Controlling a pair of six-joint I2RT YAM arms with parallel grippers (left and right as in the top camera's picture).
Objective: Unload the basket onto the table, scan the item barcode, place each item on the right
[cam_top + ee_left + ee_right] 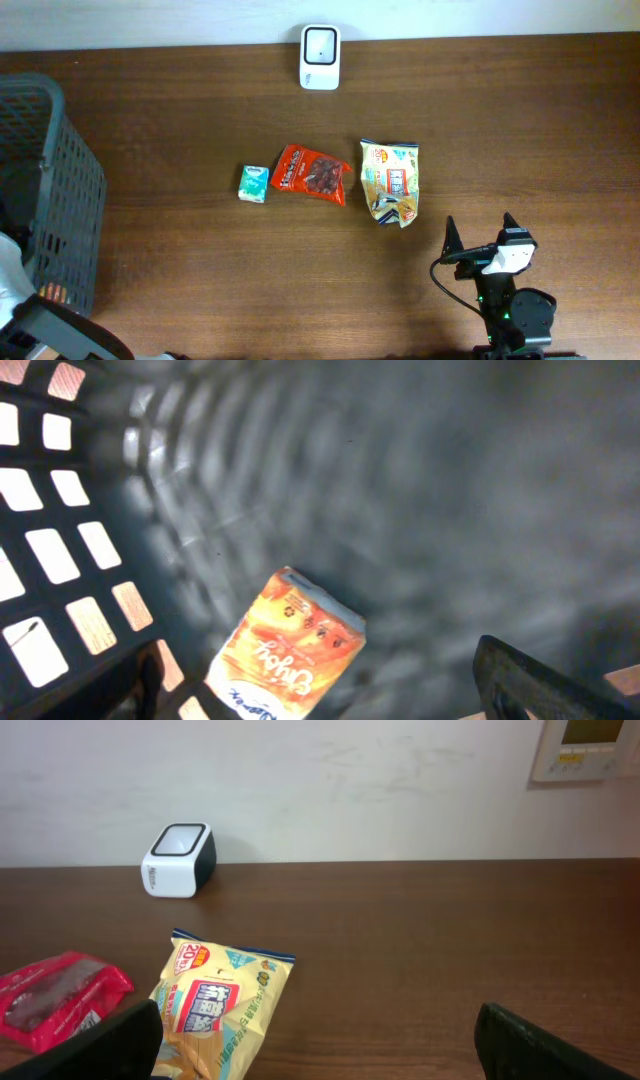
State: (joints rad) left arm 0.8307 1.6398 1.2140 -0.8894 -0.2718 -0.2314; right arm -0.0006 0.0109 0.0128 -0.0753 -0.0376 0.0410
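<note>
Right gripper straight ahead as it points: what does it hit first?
Probably nothing: the right gripper faces bare table; the yellow snack bag lies left of its line. Then the wall, depth unclear.

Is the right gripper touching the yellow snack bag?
Apart. The overhead view shows bare table between the open right gripper and the yellow snack bag.

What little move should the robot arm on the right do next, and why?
Probably ease the right tool forward and to its left, over the yellow snack bag. The tool is open and empty, that bag is the nearest item to it, and it lies on the table well short of the white scanner.
</note>
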